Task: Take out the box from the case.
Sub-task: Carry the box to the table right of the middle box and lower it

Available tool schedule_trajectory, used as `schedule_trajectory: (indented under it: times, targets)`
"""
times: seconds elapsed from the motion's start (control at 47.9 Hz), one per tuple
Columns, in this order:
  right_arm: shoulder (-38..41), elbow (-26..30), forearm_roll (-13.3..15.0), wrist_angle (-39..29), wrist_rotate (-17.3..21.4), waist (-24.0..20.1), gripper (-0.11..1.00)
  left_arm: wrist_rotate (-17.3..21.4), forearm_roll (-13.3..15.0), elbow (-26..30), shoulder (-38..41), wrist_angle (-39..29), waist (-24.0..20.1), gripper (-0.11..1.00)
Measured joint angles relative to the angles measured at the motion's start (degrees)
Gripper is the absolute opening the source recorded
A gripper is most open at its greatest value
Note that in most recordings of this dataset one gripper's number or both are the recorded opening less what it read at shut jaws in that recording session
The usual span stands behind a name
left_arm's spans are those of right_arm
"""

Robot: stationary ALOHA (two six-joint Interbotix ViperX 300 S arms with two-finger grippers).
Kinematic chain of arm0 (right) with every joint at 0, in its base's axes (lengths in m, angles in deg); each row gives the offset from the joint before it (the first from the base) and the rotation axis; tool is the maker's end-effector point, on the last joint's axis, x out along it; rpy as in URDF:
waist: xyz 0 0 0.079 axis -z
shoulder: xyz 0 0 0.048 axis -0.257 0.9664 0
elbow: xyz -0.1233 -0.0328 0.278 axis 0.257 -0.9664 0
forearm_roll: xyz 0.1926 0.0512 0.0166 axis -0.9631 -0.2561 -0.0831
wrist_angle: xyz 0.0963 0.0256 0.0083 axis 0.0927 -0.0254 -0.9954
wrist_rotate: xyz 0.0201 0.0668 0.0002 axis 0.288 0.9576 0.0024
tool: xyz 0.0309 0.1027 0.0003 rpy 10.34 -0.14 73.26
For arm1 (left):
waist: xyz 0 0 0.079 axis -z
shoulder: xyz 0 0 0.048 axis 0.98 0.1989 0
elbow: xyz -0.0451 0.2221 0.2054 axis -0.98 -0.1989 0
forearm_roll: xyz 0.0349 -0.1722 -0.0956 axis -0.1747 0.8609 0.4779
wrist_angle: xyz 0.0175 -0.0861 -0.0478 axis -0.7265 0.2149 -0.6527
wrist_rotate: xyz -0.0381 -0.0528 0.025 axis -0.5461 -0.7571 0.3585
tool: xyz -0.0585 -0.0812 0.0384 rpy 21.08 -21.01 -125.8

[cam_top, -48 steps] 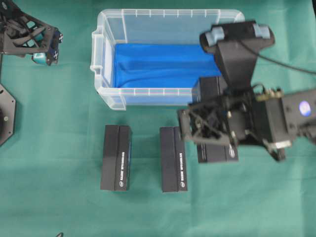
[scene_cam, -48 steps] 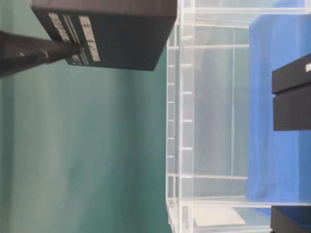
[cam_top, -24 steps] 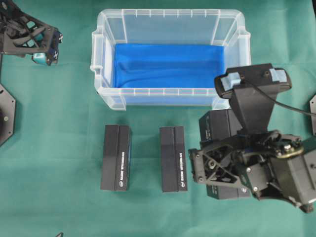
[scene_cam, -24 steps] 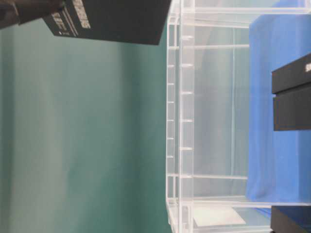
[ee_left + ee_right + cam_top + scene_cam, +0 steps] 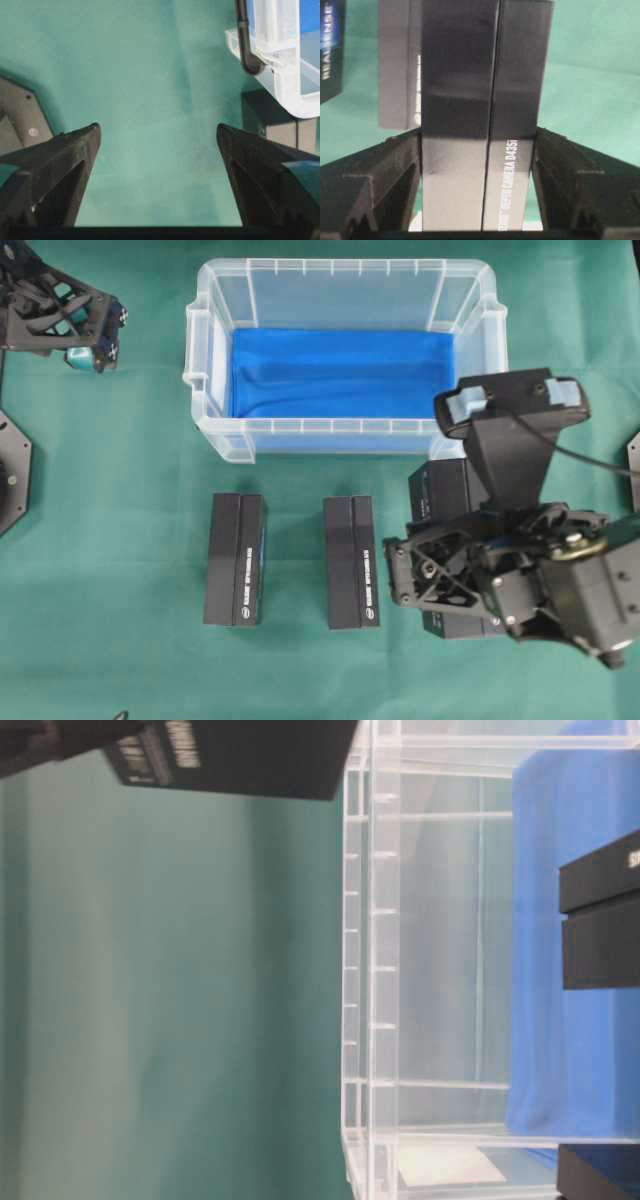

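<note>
On the green cloth (image 5: pixel 120 640) in front of the case (image 5: pixel 340 280), to the right of the overhead view, the right gripper (image 5: pixel 479 150) grasps a black box (image 5: pixel 485 100) between both fingers, one pressed on each long side, outside the case and above the cloth. The case stands at the top centre, showing only its blue lining (image 5: pixel 335 370) inside. Two more black boxes, the left one (image 5: pixel 235 560) and the middle one (image 5: pixel 351 562), lie side by side on the cloth just before the case. The left gripper (image 5: pixel 157 165) hovers at the upper left with jaws spread wide, holding nothing.
</note>
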Motion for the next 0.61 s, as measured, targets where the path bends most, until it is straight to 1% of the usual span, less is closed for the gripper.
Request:
schedule_trajectory:
  times: [0.167,0.376,0.605]
  targets:
    - [1.1,-3.3,0.1,1.9,0.4,-0.1,0.65,0.0,0.0,0.0,0.0,0.0,0.0,1.0]
    - [1.3,-8.9,0.1,7.7,2.7,0.0,0.65,0.0,0.0,-0.1,0.0,0.0,0.0,1.0]
    - [1.3,-15.1,0.1,13.7,4.2,0.0,0.65,0.0,0.0,0.0,0.0,0.0,0.1,1.0]
